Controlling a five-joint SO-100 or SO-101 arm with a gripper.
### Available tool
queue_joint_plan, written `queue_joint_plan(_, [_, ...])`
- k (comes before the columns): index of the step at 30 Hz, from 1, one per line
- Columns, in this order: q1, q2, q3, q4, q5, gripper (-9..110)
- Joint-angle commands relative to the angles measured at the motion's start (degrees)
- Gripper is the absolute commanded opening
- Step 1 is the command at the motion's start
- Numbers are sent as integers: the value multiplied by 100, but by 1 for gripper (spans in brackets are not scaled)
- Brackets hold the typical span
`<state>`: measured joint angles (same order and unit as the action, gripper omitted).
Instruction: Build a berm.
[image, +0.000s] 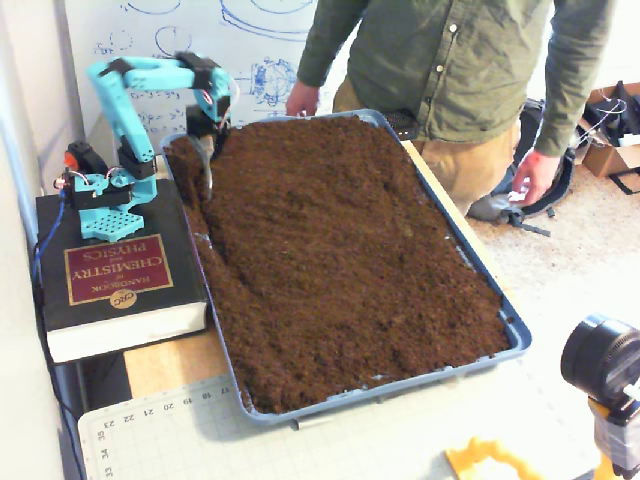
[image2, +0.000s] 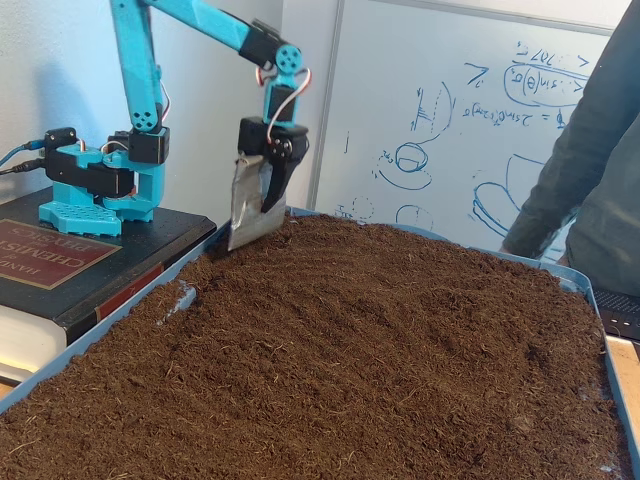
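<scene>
Loose dark brown soil (image: 330, 250) fills a blue tray (image: 515, 330); in the low fixed view the soil (image2: 380, 350) reaches the tray rim (image2: 590, 290). Its surface is gently uneven, with a lower strip along the left edge, and no separate berm stands out in either fixed view. My turquoise arm reaches over the tray's far left corner. The gripper (image: 208, 150) carries a flat metal blade (image2: 245, 205) with the black finger lying against it, so it looks shut and holds nothing. The gripper (image2: 255, 222) points down, the blade's tip touching the soil.
A person in a green shirt (image: 450, 70) stands behind the tray, one hand (image: 297, 100) at its far edge. The arm's base sits on a thick black book (image: 115, 280) left of the tray. A camera (image: 600, 365) and a cutting mat (image: 150, 430) lie in front.
</scene>
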<state>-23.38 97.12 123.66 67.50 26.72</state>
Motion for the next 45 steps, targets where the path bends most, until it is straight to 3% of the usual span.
queue_joint_plan(1, [-158,-439,-545,-255,79,1])
queue_joint_plan(12, [-299,-1529,-650,-1802,88,1])
queue_joint_plan(45, [413,-2918,-3208,-1898,-123,1])
